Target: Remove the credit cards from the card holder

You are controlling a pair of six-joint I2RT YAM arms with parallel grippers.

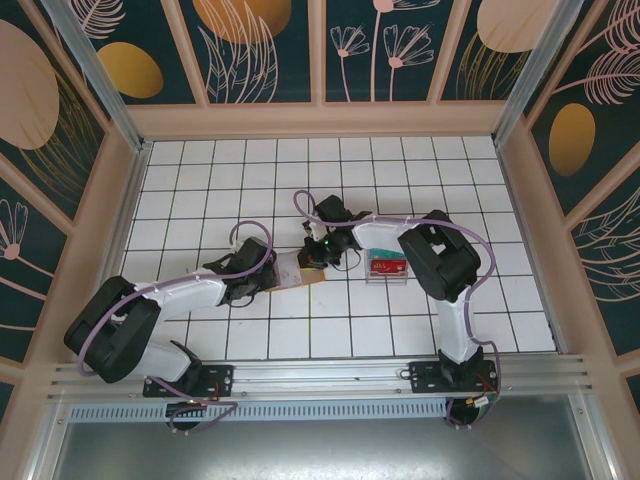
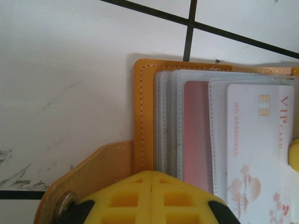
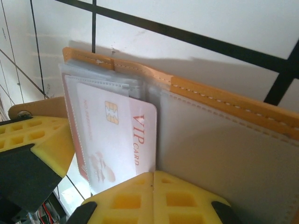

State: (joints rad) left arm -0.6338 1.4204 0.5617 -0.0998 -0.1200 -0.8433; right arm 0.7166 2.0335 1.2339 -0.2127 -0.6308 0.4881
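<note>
The tan card holder lies open on the tiles between both arms. My left gripper is shut, its yellow tips over the holder's stitched tan edge beside the clear pockets. A reddish card sits in one pocket. A white VIP card sticks partly out of another. My right gripper is shut too, its tips at the lower corner of the VIP card beside the grey inner panel. My left fingers pinch the holder's edge. In the top view the left gripper and right gripper flank the holder.
A clear plastic box with red contents stands just right of the holder, close to the right arm. White tiled floor stretches behind. Patterned walls close in the back and both sides.
</note>
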